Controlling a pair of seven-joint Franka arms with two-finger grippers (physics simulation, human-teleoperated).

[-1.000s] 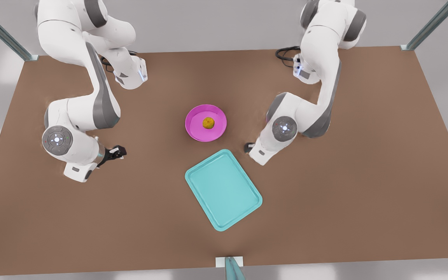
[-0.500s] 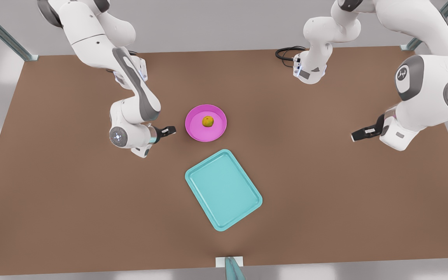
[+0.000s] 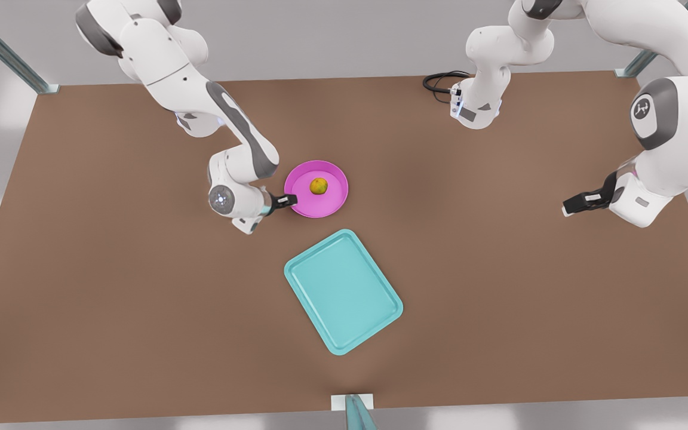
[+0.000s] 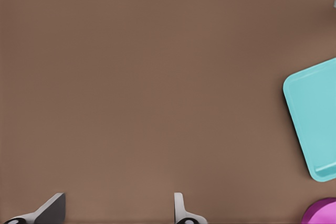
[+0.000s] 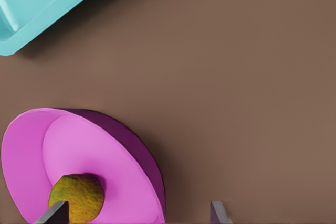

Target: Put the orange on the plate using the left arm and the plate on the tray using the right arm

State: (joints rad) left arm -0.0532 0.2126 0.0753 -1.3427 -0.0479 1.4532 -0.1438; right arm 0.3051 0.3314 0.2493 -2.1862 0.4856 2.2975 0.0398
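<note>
A: Where is the orange (image 3: 319, 186)?
B: Near the middle of the pink plate (image 3: 333, 204), which sits on the brown table (image 3: 499, 298) just above centre in the front view. The teal tray (image 3: 344, 292) lies apart from it, lower down.
A: And the right gripper (image 3: 291, 200)?
B: At the plate's rim on the front view's left, fingers spread apart, gripping nothing.
A: The left gripper (image 3: 568, 209)?
B: It hangs over bare table at the front view's far right, well apart from everything, fingers spread and empty.
</note>
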